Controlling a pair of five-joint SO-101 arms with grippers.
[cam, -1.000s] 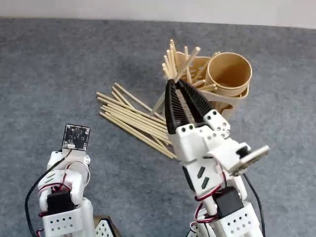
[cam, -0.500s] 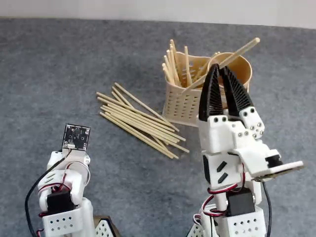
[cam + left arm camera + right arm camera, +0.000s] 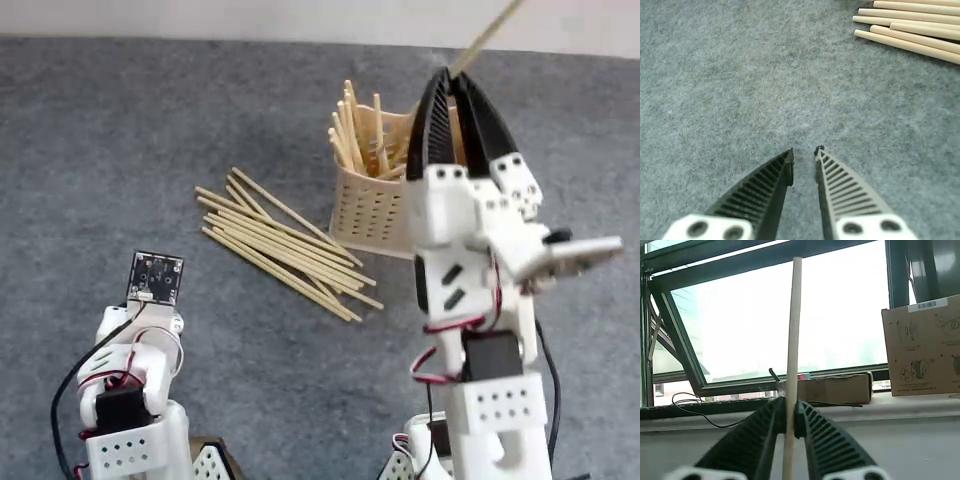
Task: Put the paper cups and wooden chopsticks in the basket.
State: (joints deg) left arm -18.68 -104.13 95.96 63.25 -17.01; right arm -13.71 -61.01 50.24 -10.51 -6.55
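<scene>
My right gripper [image 3: 455, 78] is raised above the cream basket [image 3: 372, 210] and shut on one wooden chopstick [image 3: 487, 37] that slants up past the table's far edge. In the right wrist view the chopstick [image 3: 792, 330] stands between the closed fingers [image 3: 810, 432]. The basket holds several chopsticks [image 3: 352, 125]; the right arm hides the paper cups. A loose pile of chopsticks [image 3: 275, 245] lies on the grey mat left of the basket. My left gripper [image 3: 804, 152] hangs slightly open over bare mat, with chopstick ends [image 3: 910, 30] farther off.
The grey mat [image 3: 120, 130] spreads wide on the left and behind the pile. The left arm [image 3: 135, 390] rests low at the near left edge. Through the right wrist view I see a window and cardboard boxes [image 3: 920, 352] on a sill.
My right gripper has risen higher above the basket and tilted upward, carrying the chopstick with it. The left arm has kept still.
</scene>
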